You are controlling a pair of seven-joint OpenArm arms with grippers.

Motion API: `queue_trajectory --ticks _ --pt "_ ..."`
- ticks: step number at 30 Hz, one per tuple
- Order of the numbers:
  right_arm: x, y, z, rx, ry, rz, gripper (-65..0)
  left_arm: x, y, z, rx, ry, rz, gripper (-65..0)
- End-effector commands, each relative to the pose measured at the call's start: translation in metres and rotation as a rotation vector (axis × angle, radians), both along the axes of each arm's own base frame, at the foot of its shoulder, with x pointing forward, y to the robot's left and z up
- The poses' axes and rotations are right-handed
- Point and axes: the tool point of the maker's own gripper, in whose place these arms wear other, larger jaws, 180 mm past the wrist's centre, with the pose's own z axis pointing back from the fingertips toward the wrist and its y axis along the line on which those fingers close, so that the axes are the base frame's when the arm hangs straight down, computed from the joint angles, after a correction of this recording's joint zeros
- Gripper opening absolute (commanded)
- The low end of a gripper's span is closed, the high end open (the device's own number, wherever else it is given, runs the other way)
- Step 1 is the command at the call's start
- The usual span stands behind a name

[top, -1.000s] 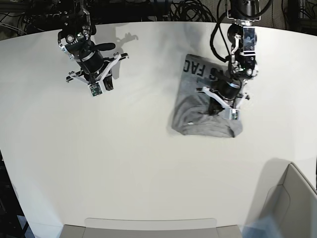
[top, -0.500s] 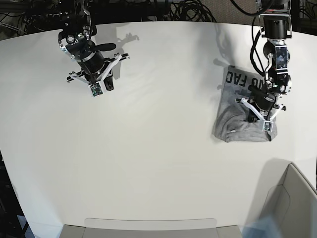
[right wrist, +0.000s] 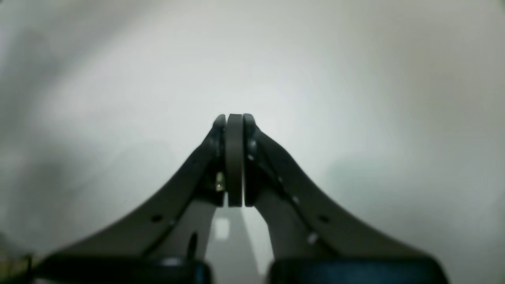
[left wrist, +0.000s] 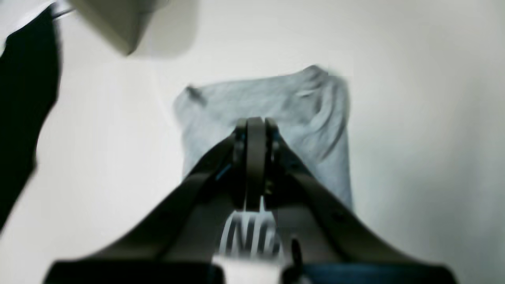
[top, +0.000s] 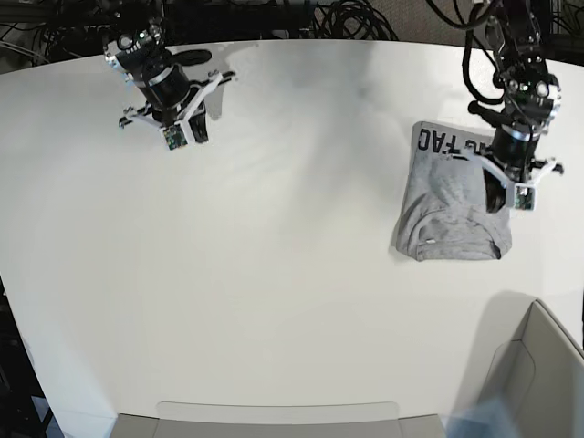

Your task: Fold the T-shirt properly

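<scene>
Grey T-shirt [top: 449, 212] lies folded near the table [top: 274, 301] edge; left gripper [top: 505, 190] above it and right gripper [top: 179, 135], jaws pressed together, should retreat gently

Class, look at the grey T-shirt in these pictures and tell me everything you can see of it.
The T-shirt is heather-grey, soft-looking cloth, folded into a compact, slightly rumpled rectangle lying flat on the white table near its right edge in the base view. Black block letters show along its far edge. The left pincer is shut above its right side; it does not touch the cloth.
</scene>
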Motion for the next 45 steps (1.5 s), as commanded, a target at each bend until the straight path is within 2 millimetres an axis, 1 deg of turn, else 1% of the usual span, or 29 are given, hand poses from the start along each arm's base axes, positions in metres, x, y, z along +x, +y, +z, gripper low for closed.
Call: queue_trajectory --ticks 1,4,5,6,10,12,16,17,19,21,23,25,26,28,29,31,33,34,36,38,40,42,43,45 --pt "-0.007 0.004 0.003 0.023 -0.008 0.005 -65.0 -0.012 0.006 -0.003 0.009 0.018 0.021 -65.0" --pt "-0.045 0.005 -0.014 0.032 0.083 0.004 -65.0 -0.054 0.024 -0.028 0.022 0.135 0.077 -65.0" --pt "-0.058 0.006 -0.017 0.042 0.102 0.004 -65.0 -0.074 0.027 -0.040 0.028 0.191 0.086 -65.0" --pt "-0.072 0.007 -0.021 0.051 0.122 0.004 -65.0 -0.090 0.029 -0.048 0.034 0.235 0.089 -65.0" --pt "-0.122 0.000 -0.034 0.023 0.236 0.045 -65.0 -0.141 0.039 -0.064 0.056 0.350 0.109 -65.0" --pt "-0.147 -0.006 -0.038 0.004 0.299 0.064 -65.0 -0.171 0.037 -0.074 0.028 0.426 0.111 -65.0" --pt "-0.178 -0.018 -0.043 -0.032 0.381 0.089 -65.0 -0.212 0.036 -0.080 -0.029 0.500 0.130 -65.0" --pt "-0.185 -0.019 -0.044 -0.031 0.401 0.096 -65.0 -0.220 0.036 -0.081 -0.041 0.516 0.136 -65.0" --pt "-0.197 -0.014 -0.046 0.012 0.442 0.091 -65.0 -0.232 0.037 -0.087 -0.058 0.550 0.150 -65.0" --pt "-0.212 -0.015 -0.055 0.067 0.508 0.063 -65.0 -0.243 0.039 -0.100 -0.078 0.591 0.172 -65.0" --pt "-0.226 -0.020 -0.074 0.102 0.583 0.030 -65.0 -0.251 0.037 -0.113 -0.103 0.625 0.181 -65.0" --pt "-0.242 -0.030 -0.098 0.077 0.655 0.045 -65.0 -0.249 0.030 -0.125 -0.127 0.638 0.174 -65.0" --pt "-0.248 -0.035 -0.107 0.060 0.681 0.057 -65.0 -0.253 0.029 -0.131 -0.138 0.653 0.176 -65.0" --pt "-0.260 -0.046 -0.128 0.028 0.741 0.065 -65.0 -0.268 0.027 -0.148 -0.165 0.707 0.194 -65.0" --pt "-0.267 -0.049 -0.135 0.019 0.766 0.065 -65.0 -0.277 0.027 -0.156 -0.177 0.734 0.205 -65.0" --pt "-0.280 -0.050 -0.147 0.008 0.813 0.078 -65.0 -0.287 0.025 -0.173 -0.204 0.773 0.223 -65.0" --pt "-0.294 -0.046 -0.158 0.001 0.862 0.108 -65.0 -0.301 0.020 -0.190 -0.233 0.822 0.239 -65.0" --pt "-0.297 -0.047 -0.163 -0.007 0.878 0.118 -65.0 -0.308 0.019 -0.196 -0.243 0.844 0.245 -65.0" --pt "-0.309 -0.055 -0.175 -0.035 0.925 0.131 -65.0 -0.318 0.011 -0.209 -0.275 0.881 0.257 -65.0" --pt "-0.315 -0.063 -0.188 -0.060 0.957 0.134 -65.0 -0.329 0.006 -0.224 -0.303 0.912 0.283 -65.0" --pt "-0.322 -0.070 -0.200 -0.069 0.964 0.130 -65.0 -0.343 0.007 -0.241 -0.290 0.950 0.297 -65.0" --pt "-0.326 -0.077 -0.214 -0.081 0.962 0.132 -65.0 -0.361 0.005 -0.262 -0.252 1.007 0.272 -65.0" --pt "-0.328 -0.083 -0.221 -0.091 0.960 0.134 -65.0 -0.367 0.006 -0.269 -0.234 1.033 0.262 -65.0" --pt "-0.328 -0.100 -0.236 -0.120 0.944 0.130 -65.0 -0.372 0.013 -0.281 -0.196 1.071 0.243 -65.0"
